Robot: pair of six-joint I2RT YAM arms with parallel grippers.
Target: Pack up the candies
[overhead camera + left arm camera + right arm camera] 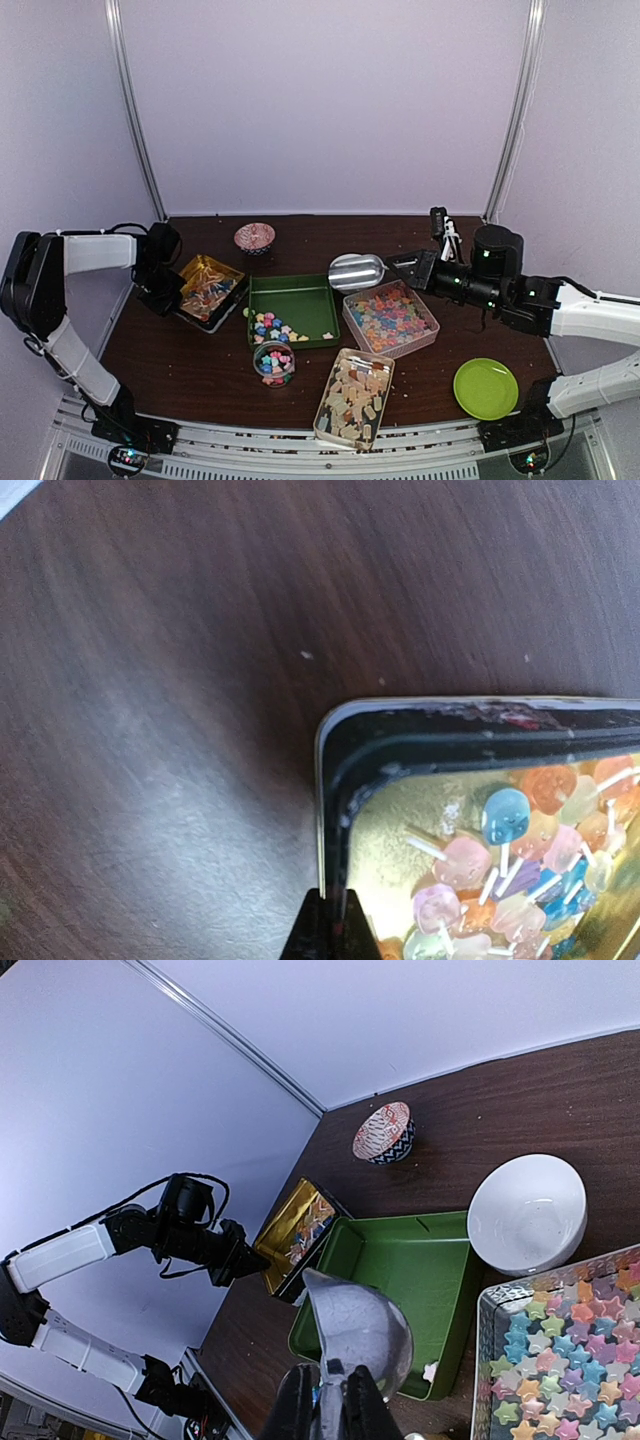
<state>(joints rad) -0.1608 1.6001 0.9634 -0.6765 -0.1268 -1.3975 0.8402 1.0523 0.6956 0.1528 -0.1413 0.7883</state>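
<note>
Pastel star candies [270,327] lie in the green tray [300,292]; more fill a small glass jar [274,363] and a clear box [390,317], also in the right wrist view [560,1360]. Beige chunky candies fill another clear box [355,397]. My right gripper [402,266] [330,1385] is shut on the handle of a metal scoop [357,270] [360,1325], held up just right of the green tray [400,1260]. My left gripper [170,296] [330,912] is shut on the rim of a black-and-gold tray [208,287] [335,780] of lollipop sweets [500,880].
A patterned bowl [255,238] stands at the back. A lime green plate [486,388] lies front right. A white bowl [527,1215] sits beyond the star box in the right wrist view. One pale star [432,1371] lies in the green tray's corner.
</note>
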